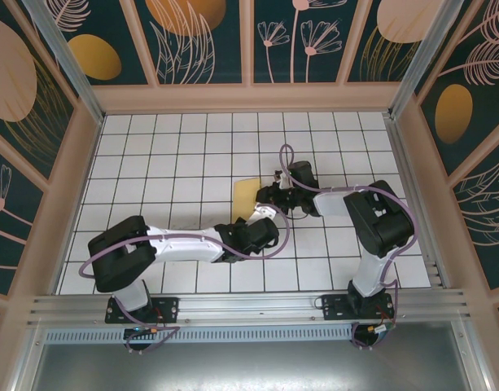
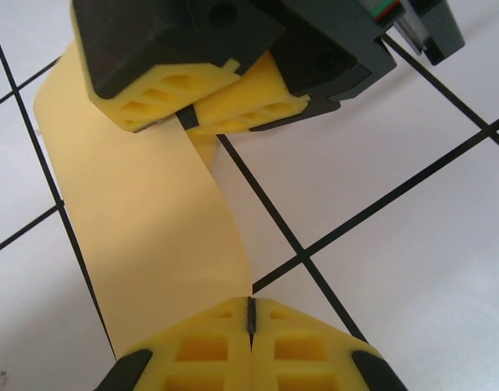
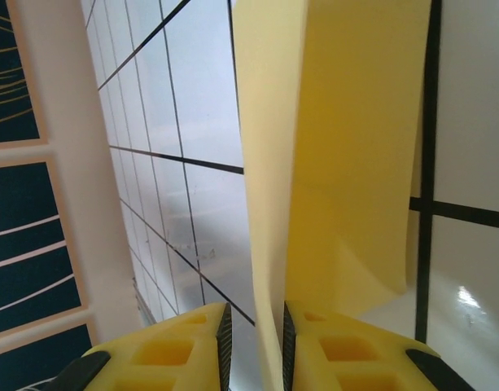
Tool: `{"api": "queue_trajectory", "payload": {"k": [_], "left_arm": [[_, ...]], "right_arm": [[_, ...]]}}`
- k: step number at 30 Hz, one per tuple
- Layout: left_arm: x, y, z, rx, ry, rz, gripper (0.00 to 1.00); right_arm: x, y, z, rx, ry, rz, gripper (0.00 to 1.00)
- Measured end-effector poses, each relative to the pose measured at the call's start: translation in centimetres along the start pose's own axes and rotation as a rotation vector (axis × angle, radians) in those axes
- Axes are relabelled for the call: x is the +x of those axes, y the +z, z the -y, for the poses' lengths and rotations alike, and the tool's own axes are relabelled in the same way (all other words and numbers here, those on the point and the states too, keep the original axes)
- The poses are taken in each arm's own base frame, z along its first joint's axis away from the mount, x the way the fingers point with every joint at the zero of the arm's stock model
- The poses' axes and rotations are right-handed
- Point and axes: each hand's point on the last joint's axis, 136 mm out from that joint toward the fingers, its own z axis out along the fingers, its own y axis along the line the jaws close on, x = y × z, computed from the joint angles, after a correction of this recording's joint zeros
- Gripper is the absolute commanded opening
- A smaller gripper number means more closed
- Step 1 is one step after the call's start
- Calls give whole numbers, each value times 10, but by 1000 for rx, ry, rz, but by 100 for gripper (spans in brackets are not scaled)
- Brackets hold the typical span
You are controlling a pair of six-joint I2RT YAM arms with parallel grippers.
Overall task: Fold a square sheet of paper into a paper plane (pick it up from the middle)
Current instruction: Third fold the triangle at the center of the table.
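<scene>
The square sheet of paper is pale yellow, folded and partly lifted off the tiled table near its middle. In the left wrist view the sheet of paper runs from my left gripper up to the right gripper. The left jaws are pressed together on its near edge. In the right wrist view a folded edge of the paper stands between the jaws of my right gripper, against the right pad, with a gap to the left pad. From above, the left gripper and the right gripper meet at the paper's right side. A paper plane is out of view.
The white table with a black grid is boxed in by dark patterned walls in pale wooden frames. Both arms reach in from the near rail, and the right arm's elbow sits at the right.
</scene>
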Motion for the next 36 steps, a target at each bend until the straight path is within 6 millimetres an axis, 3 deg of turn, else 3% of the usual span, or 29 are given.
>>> {"api": "queue_trajectory", "payload": {"k": [10, 15, 21, 27, 36], "left_arm": [[-12, -13, 10, 97, -23, 13, 0], [-22, -20, 17, 215, -65, 9, 0], [-26, -20, 13, 322, -125, -8, 0], [-8, -15, 14, 372, -145, -59, 0], [-3, -15, 15, 425, -179, -77, 0]], "right_arm": [[-14, -16, 16, 94, -10, 47, 27], [-27, -31, 5, 108, -49, 102, 27], [-38, -33, -10, 94, -111, 118, 15], [-41, -17, -14, 108, -153, 75, 13], [-40, 12, 0, 165, -175, -12, 13]]}}
